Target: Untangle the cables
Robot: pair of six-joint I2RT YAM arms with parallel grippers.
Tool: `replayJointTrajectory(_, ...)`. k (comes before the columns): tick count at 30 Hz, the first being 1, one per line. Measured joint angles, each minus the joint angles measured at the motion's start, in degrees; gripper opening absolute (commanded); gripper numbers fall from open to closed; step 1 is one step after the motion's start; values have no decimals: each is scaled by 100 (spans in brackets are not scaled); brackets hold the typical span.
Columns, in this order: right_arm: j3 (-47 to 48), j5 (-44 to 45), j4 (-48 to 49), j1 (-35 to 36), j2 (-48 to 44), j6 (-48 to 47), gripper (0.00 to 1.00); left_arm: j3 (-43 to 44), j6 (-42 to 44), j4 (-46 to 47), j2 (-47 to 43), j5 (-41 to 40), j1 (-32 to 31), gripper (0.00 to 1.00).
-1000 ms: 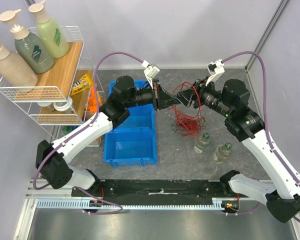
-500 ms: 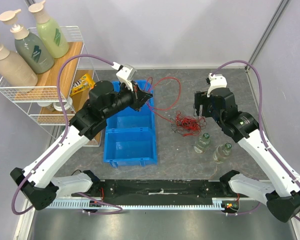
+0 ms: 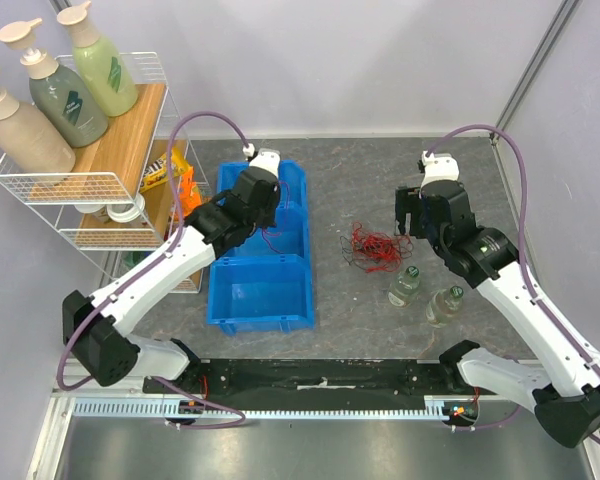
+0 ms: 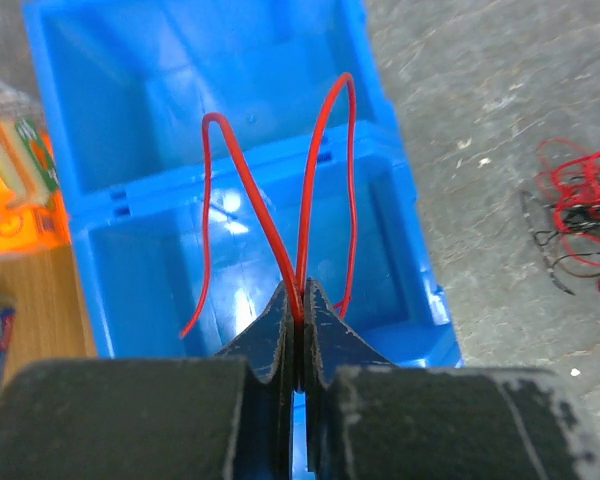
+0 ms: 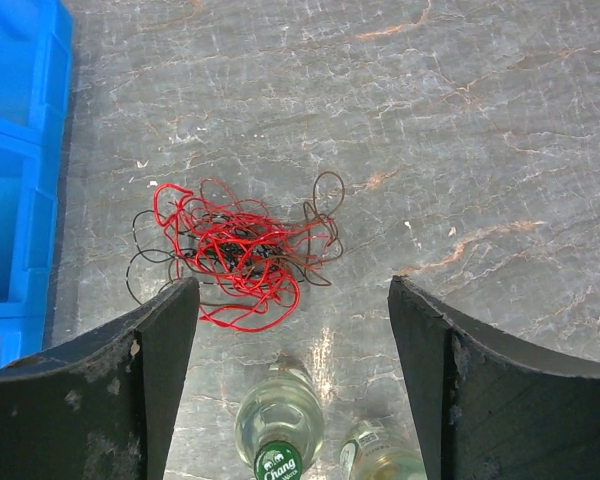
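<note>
- My left gripper is pressed together, pinching one red cable near its middle; both ends loop up and hang over the blue bin, well apart from the rest.
- My right gripper hangs spread wide and holds nothing; below it lies the tangle of red and black cables on the table, near two bottles.
- I judge the step is dropping this strand in the bin; I'd lower until the ends touch a compartment floor, then open, so it can't spring over the rim.
- For the next pull I'd take an outer loop; steer clear of the bottles.
</note>
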Motion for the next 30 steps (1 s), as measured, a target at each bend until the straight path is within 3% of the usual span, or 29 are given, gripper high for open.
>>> replayJointTrajectory(8, -122, -101, 2, 0, -46, 2, 84, -994, -1185, 50, 109, -225, 35, 2)
replayJointTrajectory(12, -166, -212, 39, 0, -17, 4, 84, -1200, -2020, 48, 330, -118, 428, 2)
replayJointTrajectory(13, -190, -236, 57, 0, -9, 7, 84, -1200, -2253, 33, 439, -2, 647, 9)
replayJointTrajectory(17, -337, -350, 129, 0, 114, 4, 84, -1355, -2863, 59, 680, 623, 1519, 63)
replayJointTrajectory(19, -428, -411, 186, 0, 254, 2, 84, -1552, -3003, 127, 605, 776, 1685, 85)
replayJointTrajectory(22, -570, -509, 293, 0, 455, 2, 84, -1784, -2975, 302, 275, 1075, 1515, 91)
replayJointTrajectory(30, -828, -1003, 855, -9, 1132, 118, 84, -1797, -2409, 1373, -614, 1843, 922, 84)
